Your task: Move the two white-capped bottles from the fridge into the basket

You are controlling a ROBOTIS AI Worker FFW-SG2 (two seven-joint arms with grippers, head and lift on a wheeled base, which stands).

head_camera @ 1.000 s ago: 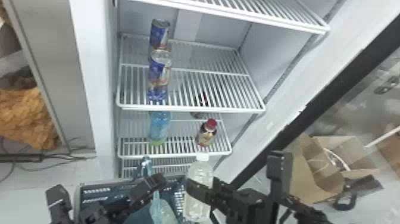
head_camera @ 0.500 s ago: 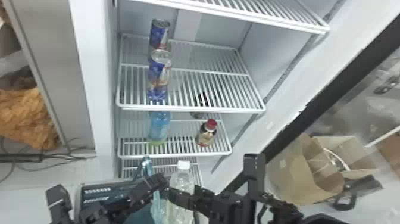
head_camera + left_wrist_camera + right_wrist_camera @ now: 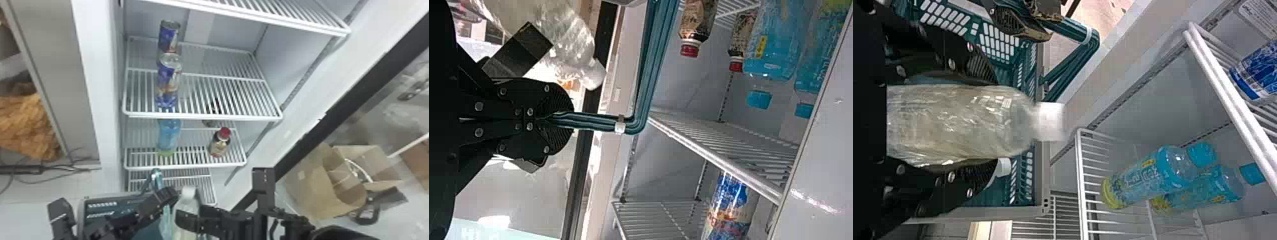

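The left end effector [image 3: 167,195] pinches the teal basket handle [image 3: 643,90] between nearly touching fingers; the right end effector [image 3: 187,220], spread wider, grips a white-capped bottle [image 3: 958,122].

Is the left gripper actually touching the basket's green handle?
Touching. The left wrist view shows the left gripper closed on the handle, whose bar comes straight out from between the two fingertips.
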